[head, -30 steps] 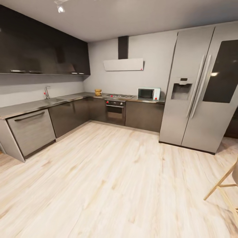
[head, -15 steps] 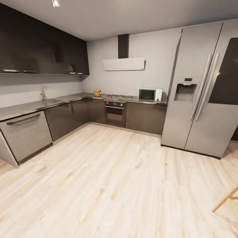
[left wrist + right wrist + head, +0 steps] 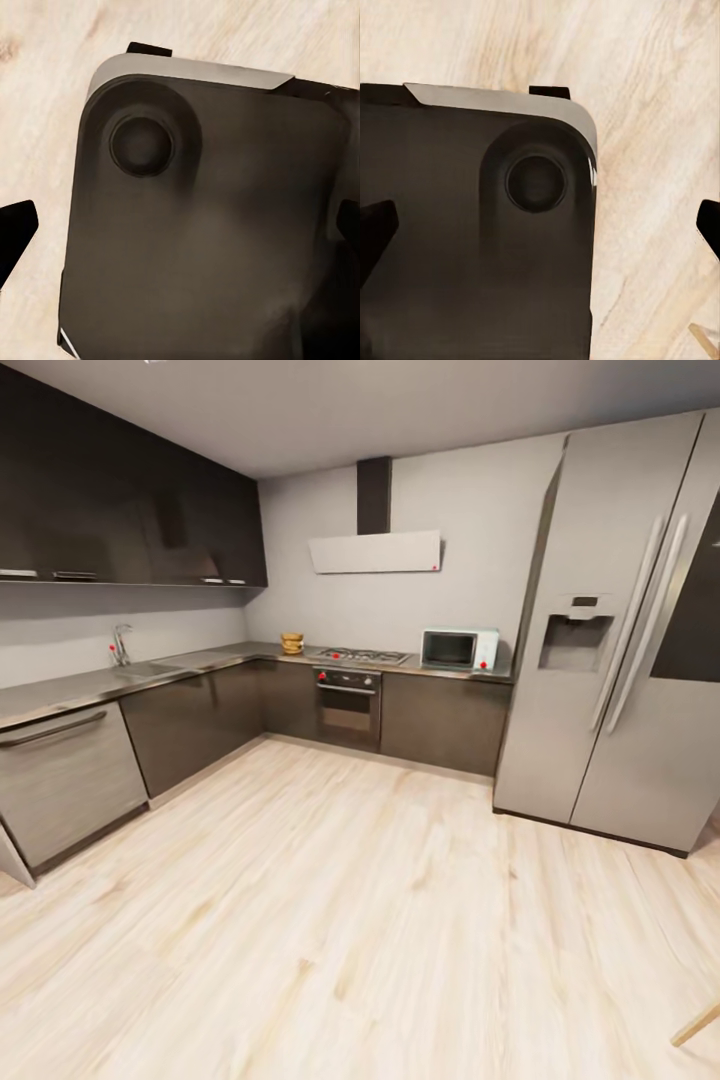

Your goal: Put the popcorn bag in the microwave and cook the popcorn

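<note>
- Microwave (image 3: 458,649) sits on the countertop (image 3: 200,660), near its end by the fridge (image 3: 620,630).
- Popcorn bag (image 3: 292,643) stands beyond the hob (image 3: 362,656) from the microwave.
- Bare wood floor (image 3: 350,900) lies open before the microwave.
- Both claws' tips sit wide apart, holding nothing.

countertop (image 3: 200,660) — popcorn bag (image 3: 292,644) (microwave (image 3: 459,649))

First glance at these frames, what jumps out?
The big steel fridge towers at the right of the head view, with pale wood floor spreading across the foreground. On the far countertop, the mint microwave sits beside the fridge, and the small tan popcorn bag stands left of the stove.
</note>
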{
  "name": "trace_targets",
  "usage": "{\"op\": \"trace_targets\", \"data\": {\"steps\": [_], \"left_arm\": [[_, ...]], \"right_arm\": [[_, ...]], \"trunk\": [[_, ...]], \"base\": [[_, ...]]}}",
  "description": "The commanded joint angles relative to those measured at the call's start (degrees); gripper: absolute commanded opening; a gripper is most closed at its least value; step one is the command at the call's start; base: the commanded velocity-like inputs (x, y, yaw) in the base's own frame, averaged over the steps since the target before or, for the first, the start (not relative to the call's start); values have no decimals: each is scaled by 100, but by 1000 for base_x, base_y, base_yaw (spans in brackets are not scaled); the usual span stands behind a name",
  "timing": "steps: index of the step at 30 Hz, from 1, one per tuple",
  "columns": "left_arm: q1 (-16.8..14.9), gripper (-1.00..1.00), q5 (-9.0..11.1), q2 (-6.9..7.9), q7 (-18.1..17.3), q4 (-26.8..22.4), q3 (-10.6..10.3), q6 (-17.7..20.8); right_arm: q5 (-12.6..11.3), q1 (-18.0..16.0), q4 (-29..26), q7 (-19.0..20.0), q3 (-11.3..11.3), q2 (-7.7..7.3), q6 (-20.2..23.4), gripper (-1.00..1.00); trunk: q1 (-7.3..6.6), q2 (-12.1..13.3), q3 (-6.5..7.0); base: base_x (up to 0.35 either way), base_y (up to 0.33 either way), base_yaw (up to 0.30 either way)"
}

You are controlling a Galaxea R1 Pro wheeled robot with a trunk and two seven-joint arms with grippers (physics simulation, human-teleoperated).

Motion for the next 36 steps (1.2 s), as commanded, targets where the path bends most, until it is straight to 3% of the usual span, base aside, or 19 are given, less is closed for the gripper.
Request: {"op": "trace_targets", "data": {"steps": [1, 36], "left_arm": [[1, 100, 38, -3, 5, -6, 3, -2], [1, 100, 38, -6, 5, -6, 4, -2]], "right_arm": [[19, -1, 0, -4, 2, -1, -13, 100], [24, -1, -3, -86, -17, -2, -45, 100]], "trunk": [[3, -2, -5], [3, -2, -5]], "base": [[325, 0, 0], [325, 0, 0]]}}
